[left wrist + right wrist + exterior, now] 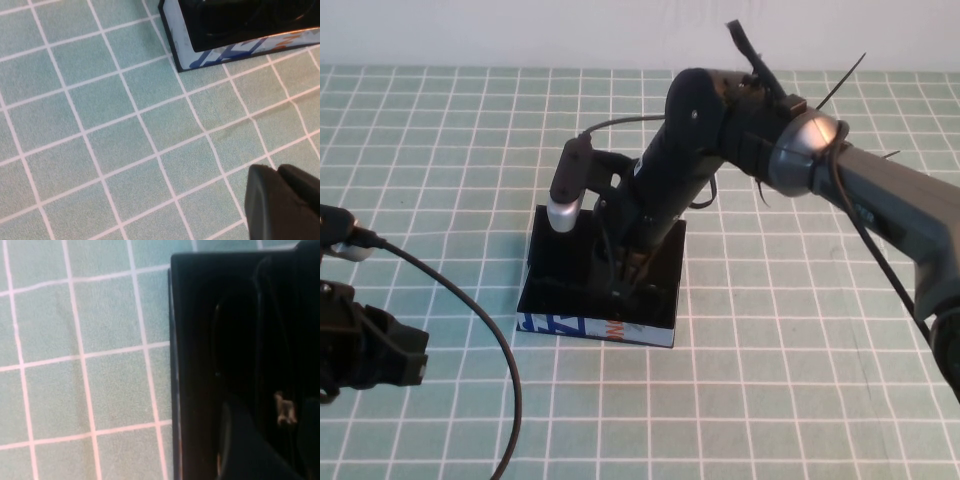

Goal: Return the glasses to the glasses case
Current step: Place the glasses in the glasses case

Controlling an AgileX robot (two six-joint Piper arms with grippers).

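Glasses case sits open on a green gridded cloth, its pale-blue printed front facing the robot; every place below is given relative to it. From the high camera, the right gripper reaches down at a tilt into the case's black interior, likely to set the glasses on the lining. Its jaws are partly apart, though dark blends with dark. The left gripper waits well off to the case's left, near the table edge, apparently parked.

From the left wrist camera, one corner of the case shows with its blue print, and a gripper finger hangs over bare cloth, well apart from it.

From the right wrist camera, the case's black rim meets the cloth. Inside, the glasses show only as faint dark curves low in the case.
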